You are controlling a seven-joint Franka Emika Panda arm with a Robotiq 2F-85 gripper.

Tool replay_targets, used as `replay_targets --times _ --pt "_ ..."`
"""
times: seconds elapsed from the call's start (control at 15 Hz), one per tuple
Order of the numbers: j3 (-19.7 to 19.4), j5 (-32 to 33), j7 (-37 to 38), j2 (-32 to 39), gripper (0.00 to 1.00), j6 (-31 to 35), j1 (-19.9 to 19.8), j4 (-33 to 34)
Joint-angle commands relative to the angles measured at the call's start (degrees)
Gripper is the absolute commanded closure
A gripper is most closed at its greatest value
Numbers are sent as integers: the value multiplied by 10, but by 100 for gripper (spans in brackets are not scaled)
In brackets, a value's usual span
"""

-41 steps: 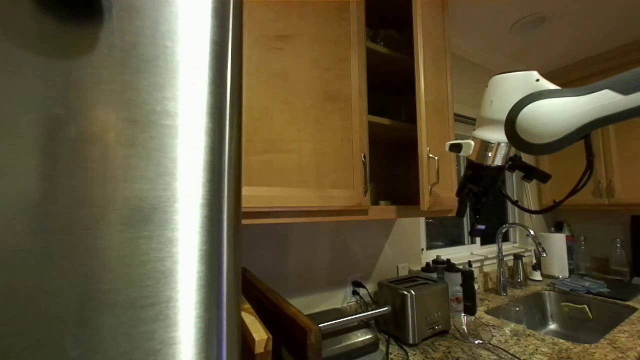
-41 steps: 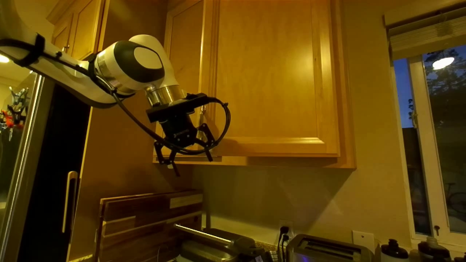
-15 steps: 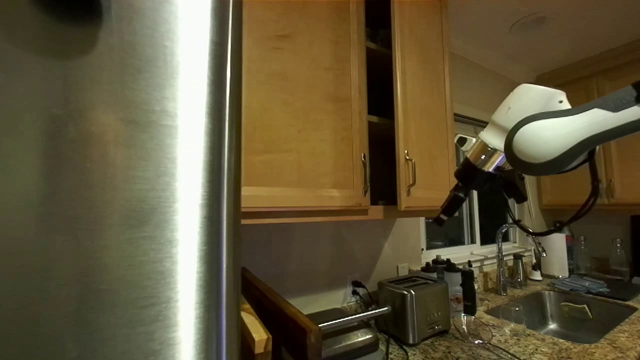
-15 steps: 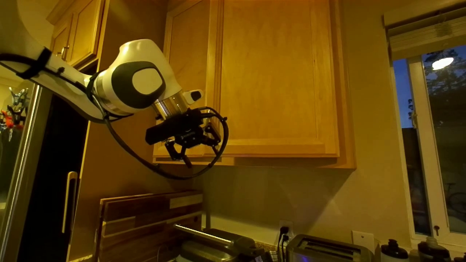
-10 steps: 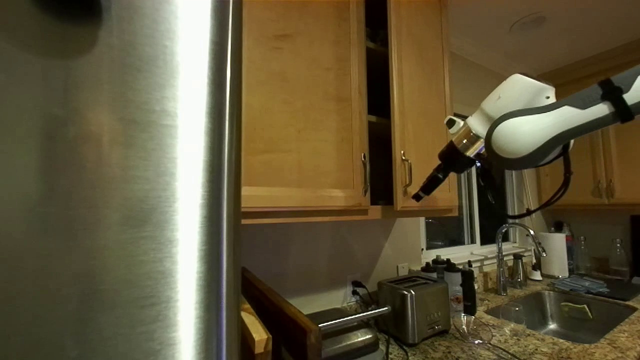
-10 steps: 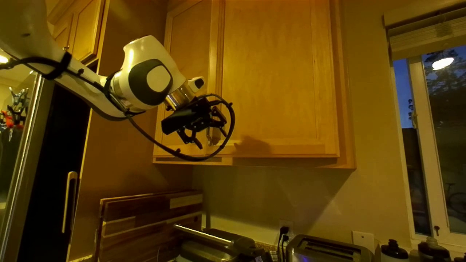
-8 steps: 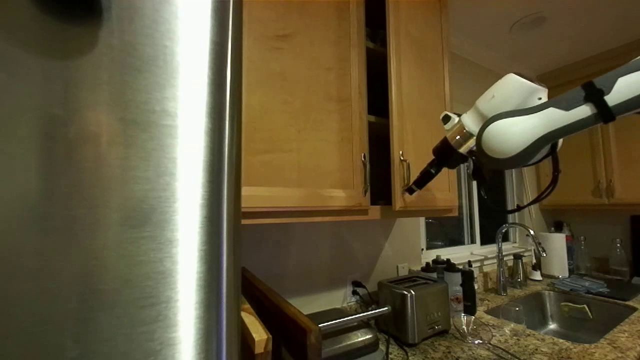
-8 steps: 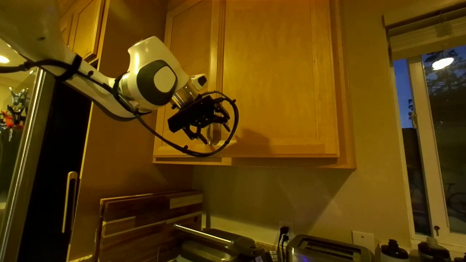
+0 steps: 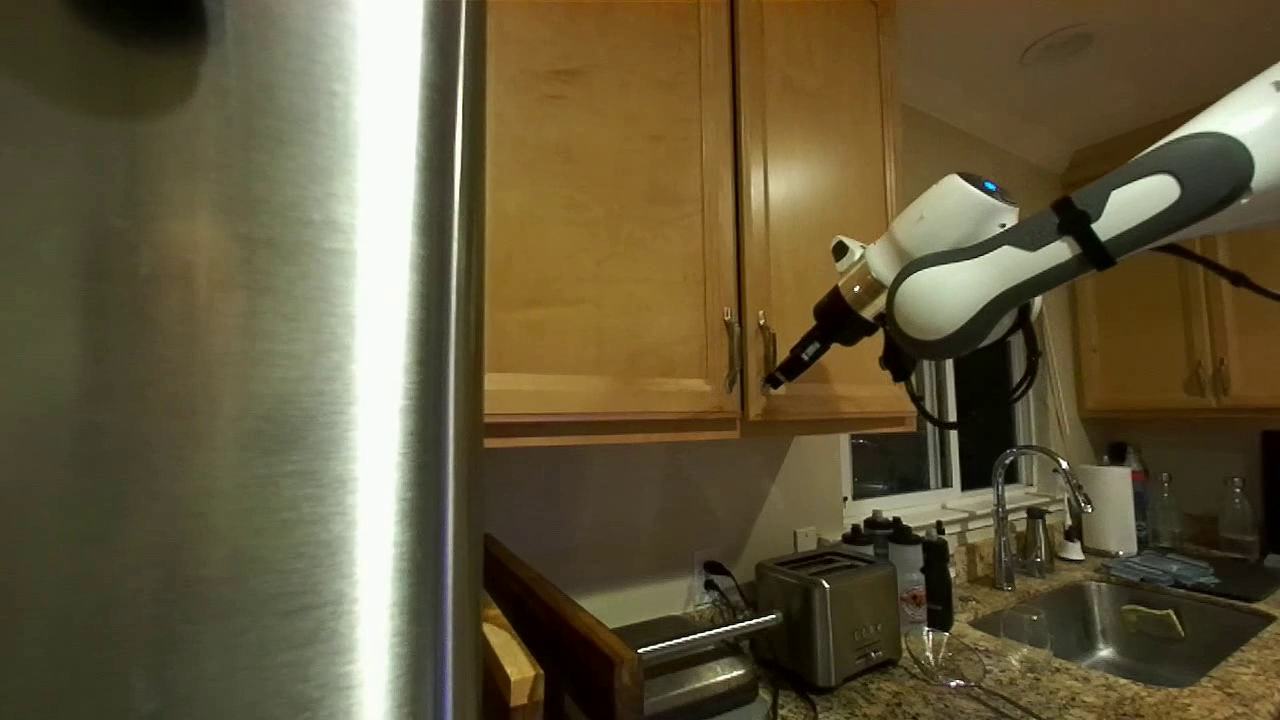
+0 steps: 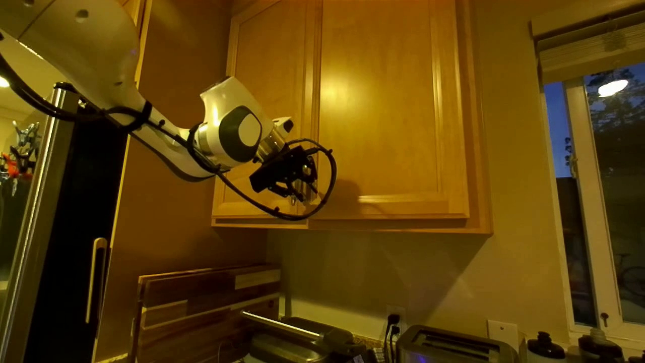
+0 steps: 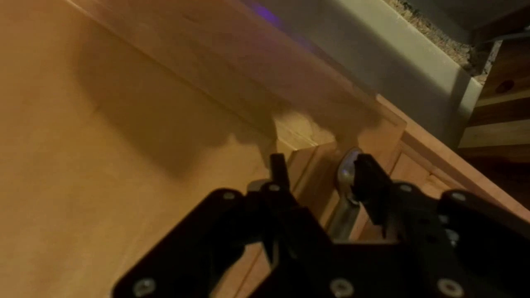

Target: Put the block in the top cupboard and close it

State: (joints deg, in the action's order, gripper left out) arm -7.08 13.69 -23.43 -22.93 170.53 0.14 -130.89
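The top cupboard [image 9: 815, 160] shows in both exterior views, its framed oak door [image 10: 378, 116] almost flush with the neighbouring door and only a thin dark line between them. My gripper [image 9: 772, 382] is at the lower end of that door's slim metal handle [image 9: 768, 345]. In the wrist view the handle [image 11: 347, 174] lies between the fingers of the gripper [image 11: 321, 163]; the right finger [image 11: 368, 178] appears to touch it, while the left finger [image 11: 279, 169] stands apart from it. The jaws are partly open. The block is not visible; the cupboard's inside is hidden.
A brushed-steel fridge [image 9: 250, 350] fills the near side of an exterior view. Below the cupboard stand a steel toaster [image 9: 830, 615], dark cutting boards [image 10: 211, 307] and several bottles [image 9: 908, 575]. The sink [image 9: 1100, 650] lies beyond. A cable [image 10: 330, 171] loops around the gripper.
The arm has moved towards the cabinet, and the door has swung inward; its wide dark gap has shrunk to a line. The gripper's fingers have drawn closer together around the handle.
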Motion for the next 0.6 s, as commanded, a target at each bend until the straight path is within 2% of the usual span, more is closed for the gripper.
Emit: replay_targets --times 0.0,0.13,0.2,0.27,0.33,0.4,0.53 --pt "10 12 9 30 86 12 -11 39" --pt "20 21 13 17 93 -17 -19 31" --pt "16 14 1 -3 94 -47 -5 14" --pt "14 10 -8 -17 74 -74 3 4" --pt "-3 -17 -39 -39 63 -111 30 -10" --pt "-11 -34 -57 -56 62 -151 44 -18" --pt "-30 -78 -91 -91 50 -240 75 -27"
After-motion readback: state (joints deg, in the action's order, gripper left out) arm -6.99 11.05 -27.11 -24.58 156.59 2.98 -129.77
